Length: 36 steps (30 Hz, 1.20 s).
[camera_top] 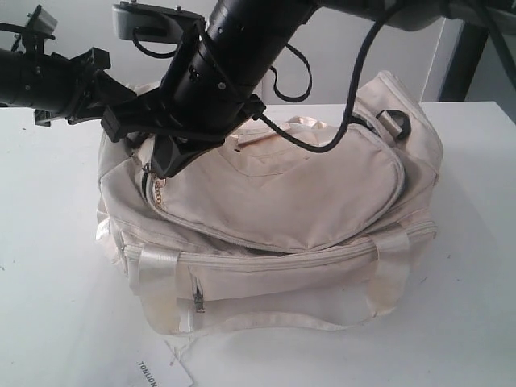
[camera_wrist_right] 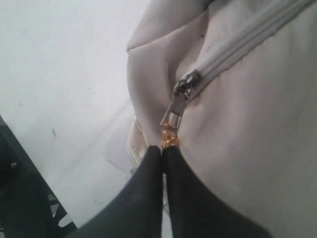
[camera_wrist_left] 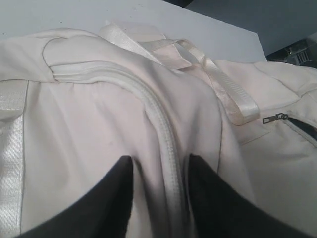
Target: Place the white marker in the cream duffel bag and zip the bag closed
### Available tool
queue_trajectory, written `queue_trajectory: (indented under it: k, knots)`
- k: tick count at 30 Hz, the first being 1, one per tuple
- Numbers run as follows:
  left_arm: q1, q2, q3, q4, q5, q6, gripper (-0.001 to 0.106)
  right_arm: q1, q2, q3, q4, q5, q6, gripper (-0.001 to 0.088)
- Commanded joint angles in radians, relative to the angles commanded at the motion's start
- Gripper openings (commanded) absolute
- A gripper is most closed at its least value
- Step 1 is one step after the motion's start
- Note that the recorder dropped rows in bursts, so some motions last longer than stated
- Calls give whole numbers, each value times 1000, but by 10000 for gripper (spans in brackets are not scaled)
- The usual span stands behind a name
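Note:
The cream duffel bag (camera_top: 282,201) lies on the white table (camera_top: 56,266), its curved top zipper (camera_top: 322,242) closed along the length that shows. My right gripper (camera_wrist_right: 162,148) reaches across to the bag's left end (camera_top: 161,173) and is shut on the gold chain pull (camera_wrist_right: 171,133), which hangs from the zipper slider (camera_wrist_right: 184,87). My left gripper (camera_wrist_left: 161,161) sits on the same end (camera_top: 121,129), its fingers (camera_wrist_left: 121,191) pinching a raised fold of bag fabric with a zipper band (camera_wrist_left: 168,148) running through it. The white marker is out of view.
A flat white paper tag (camera_top: 165,372) with black letters lies at the table's front edge below the bag. The bag's shiny straps (camera_top: 157,266) and a small front pocket zip (camera_top: 197,300) face the camera. A dark frame (camera_wrist_right: 20,198) stands beside the table.

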State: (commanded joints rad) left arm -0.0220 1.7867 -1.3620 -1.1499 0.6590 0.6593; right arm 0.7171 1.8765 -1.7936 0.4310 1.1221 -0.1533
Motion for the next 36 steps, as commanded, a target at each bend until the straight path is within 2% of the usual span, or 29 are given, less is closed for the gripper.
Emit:
queue_trajectory:
  k: [5, 7, 10, 12, 17, 24, 25, 27, 33, 34, 36]
  knots:
    - [0, -27, 0, 32, 75, 0, 618, 0, 0, 0, 2, -3, 0, 0]
    - [0, -41, 0, 97, 87, -29, 618, 0, 0, 0, 2, -3, 0, 0]
    - [0, -54, 0, 254, 101, -149, 618, 0, 0, 0, 2, -3, 0, 0]
    - [0, -64, 2, 315, 137, -198, 618, 0, 0, 0, 4, -8, 0, 0]
    - [0, -70, 5, 289, 237, -198, 618, 0, 0, 0, 4, -22, 0, 0]
    - [0, -70, 5, 284, 251, -200, 610, 0, 0, 0, 24, -24, 0, 0]
    - [0, -70, 5, 284, 251, -200, 593, 0, 0, 0, 24, -24, 0, 0]
    - [0, -70, 5, 284, 251, -200, 493, 0, 0, 0, 27, -18, 3, 0]
    - [0, -70, 5, 284, 230, -190, 37, 2, 0, 4, 28, 8, 27, 0]
    - [0, -70, 5, 284, 225, -190, 1, 4, 0, 6, 28, 8, 27, 0]
    - [0, -70, 5, 282, 221, -190, 0, 8, 5, 14, 29, 11, 33, 0]
